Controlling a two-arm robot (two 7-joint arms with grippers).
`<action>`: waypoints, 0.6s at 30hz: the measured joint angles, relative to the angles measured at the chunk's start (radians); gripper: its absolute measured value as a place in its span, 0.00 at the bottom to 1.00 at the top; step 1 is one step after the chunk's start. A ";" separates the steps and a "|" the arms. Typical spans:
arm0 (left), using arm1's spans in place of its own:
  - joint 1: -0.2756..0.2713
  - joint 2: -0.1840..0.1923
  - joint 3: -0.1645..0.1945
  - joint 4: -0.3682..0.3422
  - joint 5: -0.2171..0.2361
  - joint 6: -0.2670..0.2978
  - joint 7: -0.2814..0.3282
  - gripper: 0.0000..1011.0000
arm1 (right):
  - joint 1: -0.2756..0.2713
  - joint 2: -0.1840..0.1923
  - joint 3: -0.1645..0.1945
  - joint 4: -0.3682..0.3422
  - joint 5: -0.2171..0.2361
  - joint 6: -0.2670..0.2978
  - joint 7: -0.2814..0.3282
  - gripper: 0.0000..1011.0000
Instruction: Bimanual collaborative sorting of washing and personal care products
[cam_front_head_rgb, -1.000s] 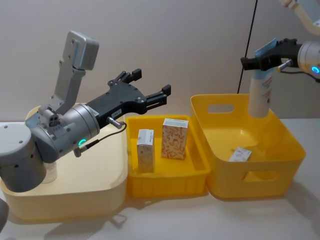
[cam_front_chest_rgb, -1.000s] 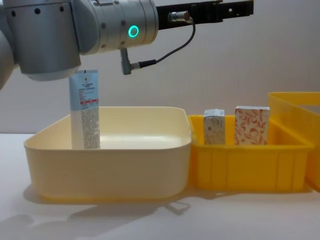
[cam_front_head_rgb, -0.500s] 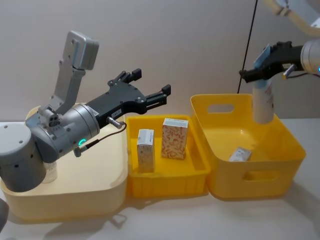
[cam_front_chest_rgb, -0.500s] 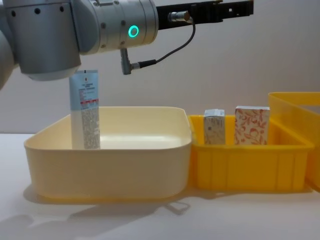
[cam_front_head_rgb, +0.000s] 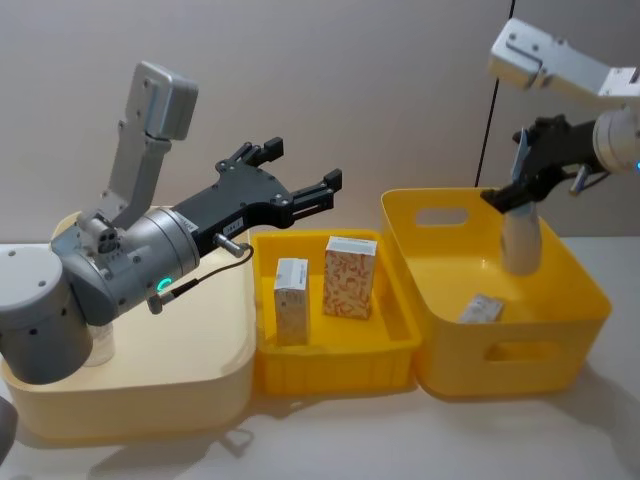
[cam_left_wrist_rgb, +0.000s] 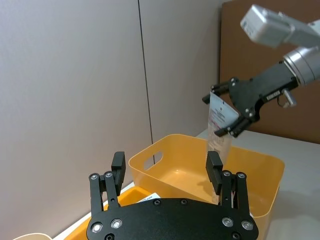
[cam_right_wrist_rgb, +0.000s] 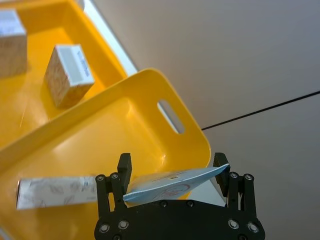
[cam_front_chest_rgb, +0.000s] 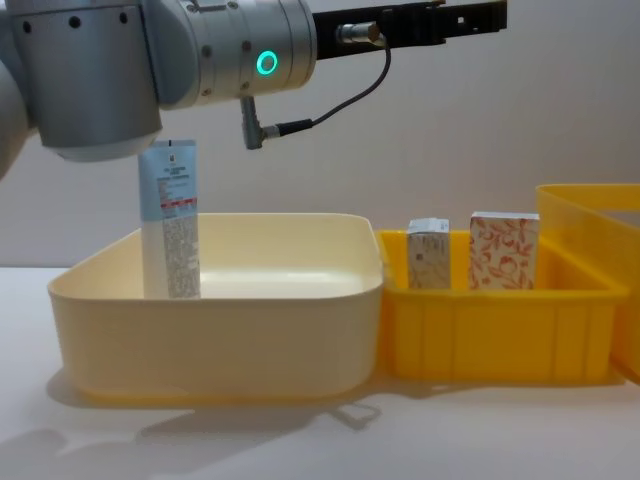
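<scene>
Nearest the robot on the white desk (cam_front_head_rgb: 330, 440), three containers stand in a row. At the left end is the wide cream plastic tub (cam_front_chest_rgb: 215, 310); the chest view shows a tall pale-blue-and-white squeeze tube with a red band (cam_front_chest_rgb: 169, 220) standing upright in its near-left corner, where the head view has it mostly hidden behind the left arm. Touching the tub's right wall is the shallow yellow plastic tray (cam_front_head_rgb: 335, 360), which holds two upright cartons side by side: a small white-and-blue cardboard carton (cam_front_head_rgb: 291, 301) on the left and a taller orange floral-patterned carton (cam_front_head_rgb: 350, 277) on the right. At the right end sits the deep yellow bin with handle slots (cam_front_head_rgb: 500, 355). The head view shows a small patterned carton (cam_front_head_rgb: 481, 308) lying flat on its floor near the front-left corner; the chest view catches only the bin's left rim.

Above the far edge of the tub and tray, the left gripper (cam_front_head_rgb: 300, 170) hangs empty with its black fingers spread wide. Farther back over the bin's far side, the right gripper (cam_front_head_rgb: 522, 172) pinches the flat crimped end of a second pale-blue-and-white squeeze tube (cam_front_head_rgb: 521, 236), which hangs cap down inside the bin. The left wrist view shows this tube (cam_left_wrist_rgb: 220, 130) tilted.
</scene>
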 joint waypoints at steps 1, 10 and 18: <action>0.000 0.000 0.000 0.000 0.000 0.000 0.000 0.99 | 0.003 0.004 -0.010 0.001 -0.008 -0.008 0.011 0.99; 0.000 0.000 0.000 0.000 0.000 0.000 0.000 0.99 | 0.034 0.042 -0.124 0.019 -0.079 -0.084 0.119 0.99; 0.000 0.000 0.000 0.000 0.000 0.000 0.000 0.99 | 0.052 0.062 -0.219 0.033 -0.140 -0.148 0.210 0.99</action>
